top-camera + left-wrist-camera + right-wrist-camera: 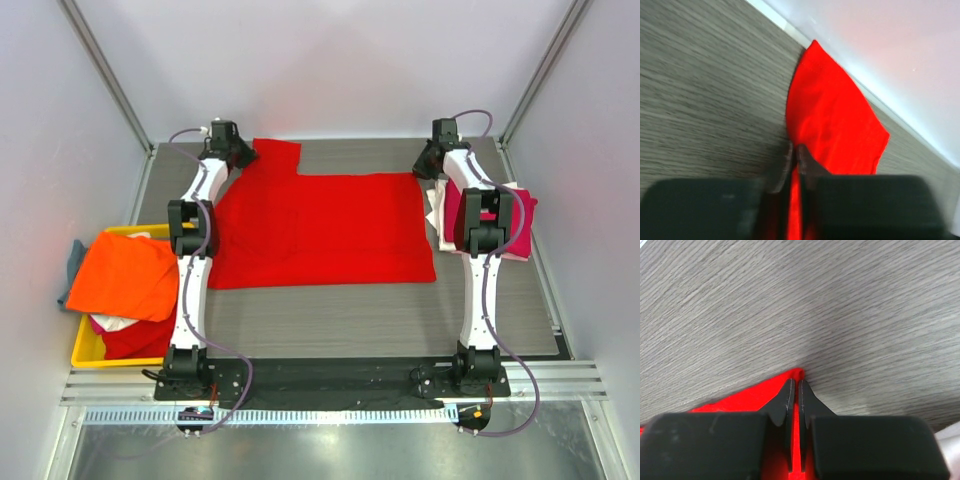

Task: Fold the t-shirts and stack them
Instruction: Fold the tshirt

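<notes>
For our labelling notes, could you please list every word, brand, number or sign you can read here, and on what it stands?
None: the red t-shirt, orange t-shirt, yellow crate and table show no lettering in any view.

Two pincers point(243, 155) point(427, 166), one crate point(100, 361), five t-shirts point(320, 230)

No text, label, brand, number or sign can be read in any of the three views. The red t-shirt point(320, 230) and the yellow crate point(84, 352) at the table's left edge show only plain, unmarked surfaces.
</notes>
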`<move>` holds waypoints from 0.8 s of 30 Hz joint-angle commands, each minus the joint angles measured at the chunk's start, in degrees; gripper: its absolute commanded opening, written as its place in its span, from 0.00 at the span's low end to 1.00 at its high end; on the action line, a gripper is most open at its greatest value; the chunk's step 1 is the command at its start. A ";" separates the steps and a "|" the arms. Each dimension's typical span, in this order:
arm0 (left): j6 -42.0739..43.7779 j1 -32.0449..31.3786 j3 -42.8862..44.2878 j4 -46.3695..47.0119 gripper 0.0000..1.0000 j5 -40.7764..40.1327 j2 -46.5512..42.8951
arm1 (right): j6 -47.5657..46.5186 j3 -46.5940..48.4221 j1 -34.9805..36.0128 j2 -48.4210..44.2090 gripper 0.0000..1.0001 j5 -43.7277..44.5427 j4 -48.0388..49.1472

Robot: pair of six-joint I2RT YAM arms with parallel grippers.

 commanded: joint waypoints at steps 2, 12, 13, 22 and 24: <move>1.22 -0.24 1.62 -3.19 0.00 -0.53 1.14 | -0.14 1.19 0.04 -0.51 0.03 -0.90 -1.18; 3.86 1.07 -10.48 10.77 0.00 1.57 -8.17 | 1.53 -0.12 0.04 -2.79 0.01 -4.67 -1.36; 4.12 1.07 -11.55 11.57 0.00 1.75 -9.83 | 1.71 -0.56 0.04 -3.84 0.01 -4.94 -1.19; 2.11 1.16 -22.28 20.01 0.00 3.07 -17.40 | 1.80 -4.34 0.04 -8.41 0.01 -6.18 -0.83; 2.10 1.16 -22.63 20.28 0.00 3.68 -18.46 | 1.62 -5.31 0.12 -9.91 0.01 -5.56 -0.74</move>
